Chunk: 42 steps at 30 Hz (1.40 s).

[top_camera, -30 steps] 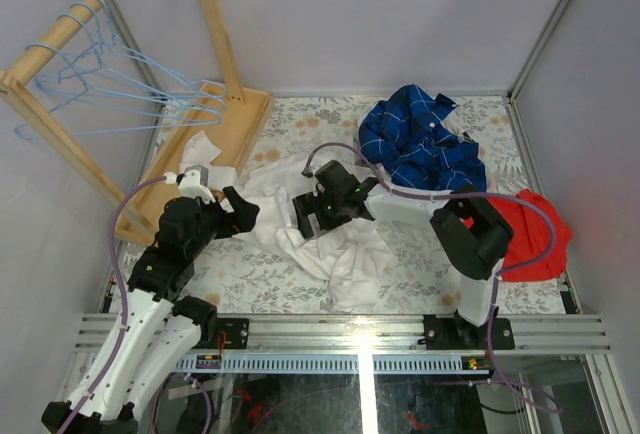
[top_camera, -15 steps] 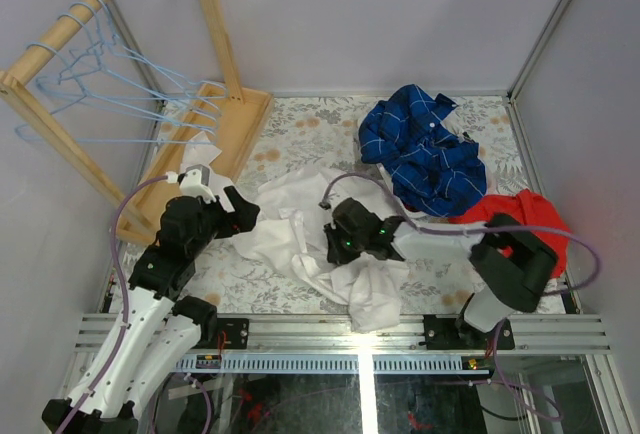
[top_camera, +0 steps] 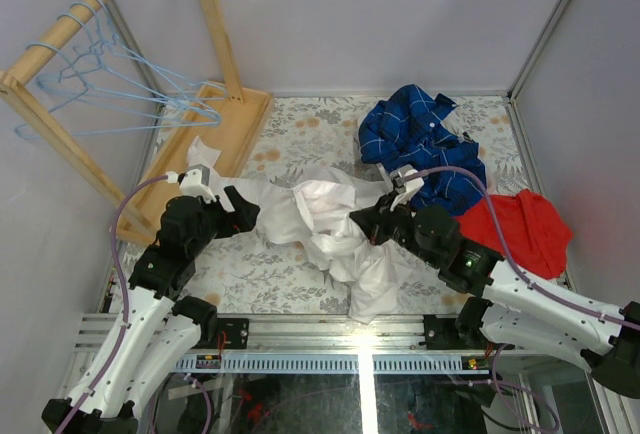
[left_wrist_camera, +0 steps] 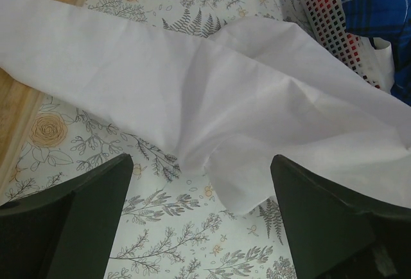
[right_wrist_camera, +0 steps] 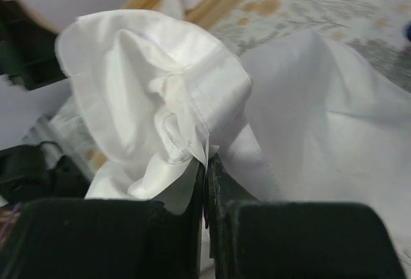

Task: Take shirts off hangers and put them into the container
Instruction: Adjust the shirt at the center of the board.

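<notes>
- White shirt (top_camera: pixel 320 216), soft, heavily crumpled, sprawls across mid-tabletop. A bunched fold with a stitched hem is pinched in the right pincer (right_wrist_camera: pixel 207 163), jaws closed tight on it.
- Left pincer (left_wrist_camera: pixel 200 163) spread wide at 9 o'clock, hovering over a smooth, flat stretch of the same shirt, holding nothing.
- Dark blue checked shirt (top_camera: pixel 425 149) heaped at 1 o'clock on the container (left_wrist_camera: pixel 334 9), white plastic with a perforated grid wall.
- Thin light-blue wire hangers (top_camera: pixel 110 84), triangular with hooks, hang on the wooden rack (top_camera: pixel 215 24) at 10 o'clock.
- Plain red cloth (top_camera: pixel 520 229) rumpled at 3 o'clock.
- Tabletop (top_camera: pixel 310 129) has a floral-print cover.
</notes>
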Motion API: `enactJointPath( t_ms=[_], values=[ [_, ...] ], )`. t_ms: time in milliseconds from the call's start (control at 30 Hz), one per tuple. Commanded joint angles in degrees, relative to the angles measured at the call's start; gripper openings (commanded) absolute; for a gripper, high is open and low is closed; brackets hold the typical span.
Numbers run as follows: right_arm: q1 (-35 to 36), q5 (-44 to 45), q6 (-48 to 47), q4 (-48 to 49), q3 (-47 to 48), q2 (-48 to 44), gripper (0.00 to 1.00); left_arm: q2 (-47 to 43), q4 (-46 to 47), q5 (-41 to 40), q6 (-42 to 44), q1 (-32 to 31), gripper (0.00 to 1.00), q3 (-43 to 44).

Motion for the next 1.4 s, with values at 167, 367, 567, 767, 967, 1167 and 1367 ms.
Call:
enactJointPath(
  t_ms=[167, 367, 567, 767, 967, 1167, 1367],
  values=[
    [-0.84, 11.14, -4.2, -17.65, 14.12, 22.81, 0.04, -0.21, 1.17, -0.23, 0.47, 0.36, 0.89, 1.34],
    [-0.93, 7.57, -5.16, -24.77, 25.95, 37.27, 0.35, -0.36, 1.12, -0.21, 0.46, 0.35, 0.89, 1.28],
    [-0.87, 1.8, -6.15, -20.82, 26.33, 34.18, 0.9, -0.52, 1.25, -0.24, 0.5, 0.35, 0.89, 1.14],
    [-0.9, -3.04, -10.6, -21.29, 25.69, 32.71, 0.99, -0.27, 1.34, -0.21, 0.55, 0.39, 0.89, 1.19],
    [-0.9, -0.96, -10.92, -30.07, 28.0, 43.1, 0.99, -0.09, 1.43, 0.01, 0.65, 0.43, 0.89, 1.25],
    [-0.84, 14.14, -12.78, -33.1, 31.56, 52.84, 0.99, -0.05, 1.47, 0.06, 0.73, 0.36, 0.89, 1.16],
    [-0.83, 14.11, -15.04, -24.88, 26.38, 56.04, 1.0, -0.01, 1.48, -0.13, 0.74, 0.36, 0.89, 1.14]
  ],
)
